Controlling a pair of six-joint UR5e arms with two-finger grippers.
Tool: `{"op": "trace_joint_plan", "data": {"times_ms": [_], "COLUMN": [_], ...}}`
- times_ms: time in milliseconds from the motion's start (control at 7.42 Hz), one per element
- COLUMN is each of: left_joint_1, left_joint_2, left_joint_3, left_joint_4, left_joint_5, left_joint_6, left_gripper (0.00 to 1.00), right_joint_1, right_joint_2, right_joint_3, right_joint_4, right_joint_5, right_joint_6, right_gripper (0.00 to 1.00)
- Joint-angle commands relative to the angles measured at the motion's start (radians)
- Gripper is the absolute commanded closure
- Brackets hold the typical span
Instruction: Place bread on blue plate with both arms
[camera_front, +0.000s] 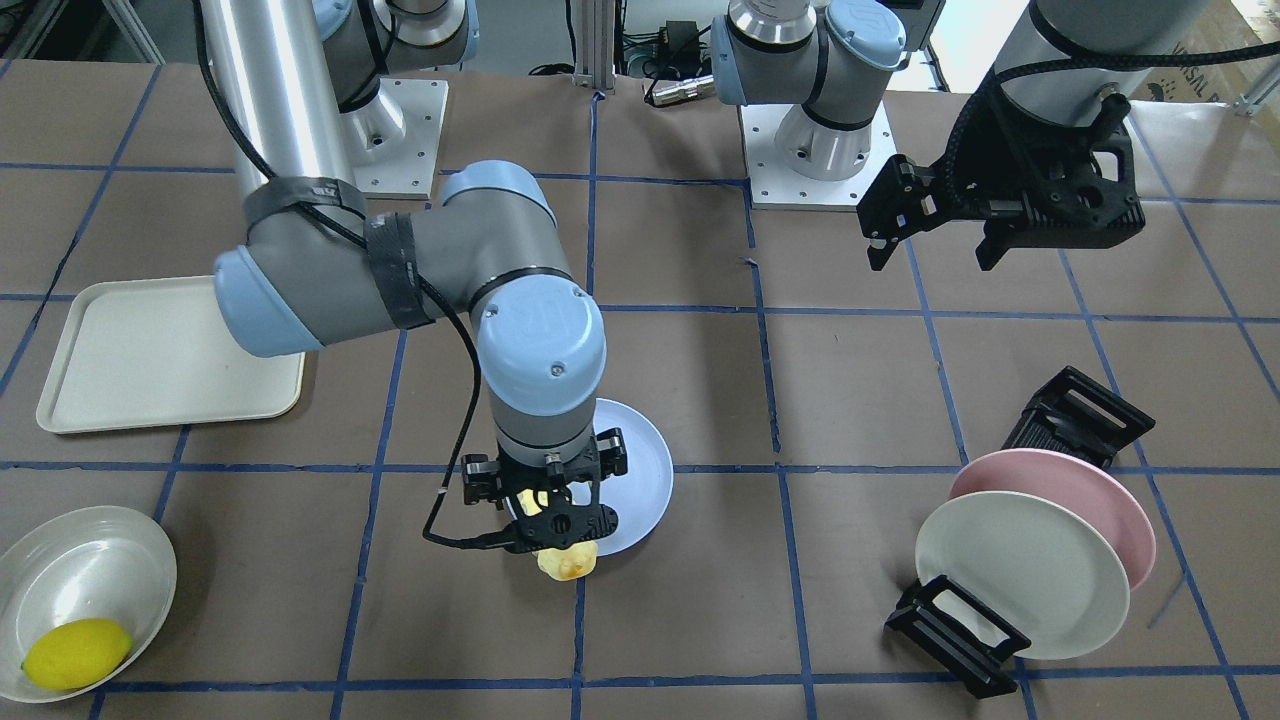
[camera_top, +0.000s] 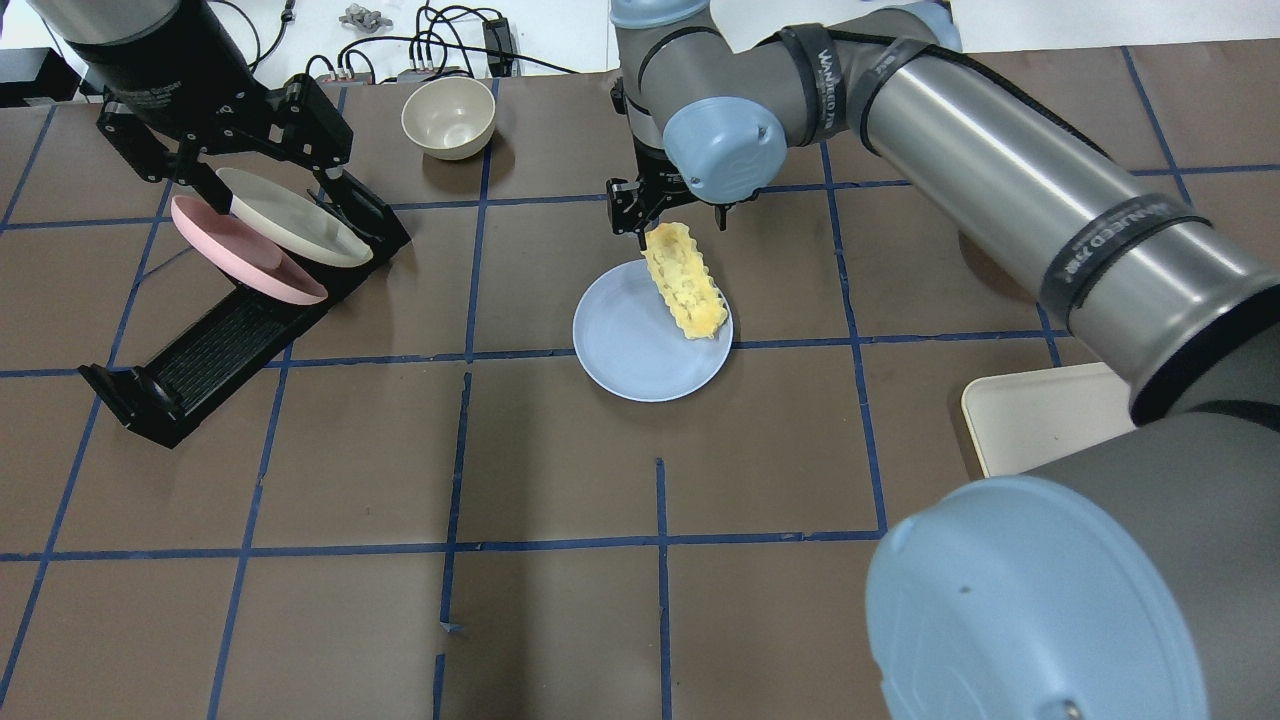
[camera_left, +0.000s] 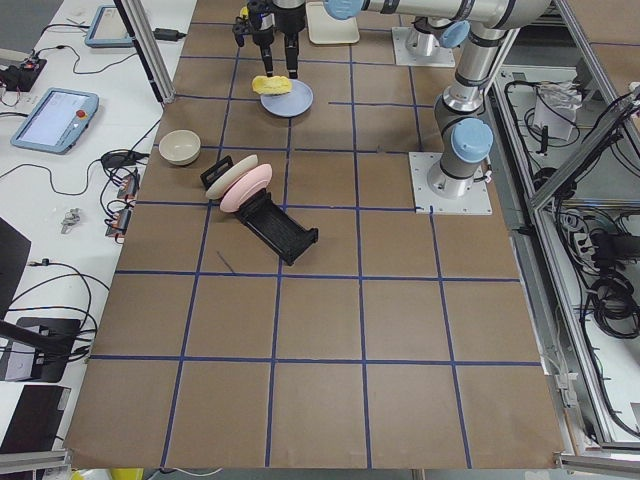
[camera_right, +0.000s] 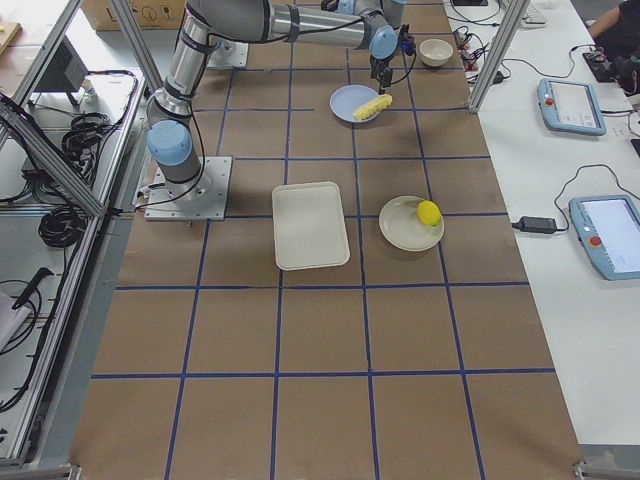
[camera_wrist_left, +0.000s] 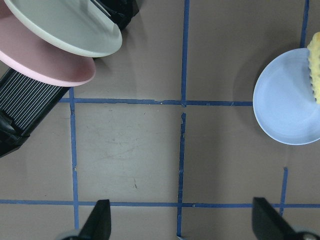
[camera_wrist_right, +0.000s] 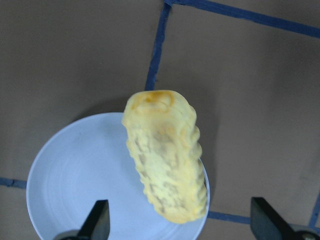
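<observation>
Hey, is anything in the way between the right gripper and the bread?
Nothing visible. The open right gripper hangs directly over the bread, which already lies along one side of the blue plate.

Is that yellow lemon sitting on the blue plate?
No, the lemon lies in a white dish, while the blue plate carries the bread.

Brown table (camera_left: 320, 420), blue tape grid (camera_top: 662, 600), white side benches (camera_right: 600, 350), aluminium posts (camera_right: 497, 55)
</observation>
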Motion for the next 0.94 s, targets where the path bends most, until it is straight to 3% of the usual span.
{"op": "trace_joint_plan", "data": {"times_ms": [0,135,539,809], "left_joint_1": [0.0,0.0,0.0,0.005], "left_joint_2": [0.0,0.0,-0.005,0.006], "left_joint_3": [-0.003,-0.006,0.005,0.014], "left_joint_4": [0.002,0.003,0.005,-0.068], "left_joint_5": [0.001,0.001,0.004,0.006], "left_joint_6": [0.0,0.0,0.0,-0.011], "left_gripper": [0.0,0.0,0.0,0.0], "right_joint_1": [-0.111,-0.153,-0.189,-0.26], "right_joint_2": [-0.127,-0.204,-0.4,-0.57], "right_joint_3": [0.011,0.028,0.255,0.423], "right_joint_4": [0.126,0.23,0.213,0.233], "right_joint_5": [0.004,0.004,-0.01,-0.011], "right_joint_6": [-0.166,-0.169,-0.176,-0.194], "right_gripper": [0.0,0.0,0.0,0.0]}}
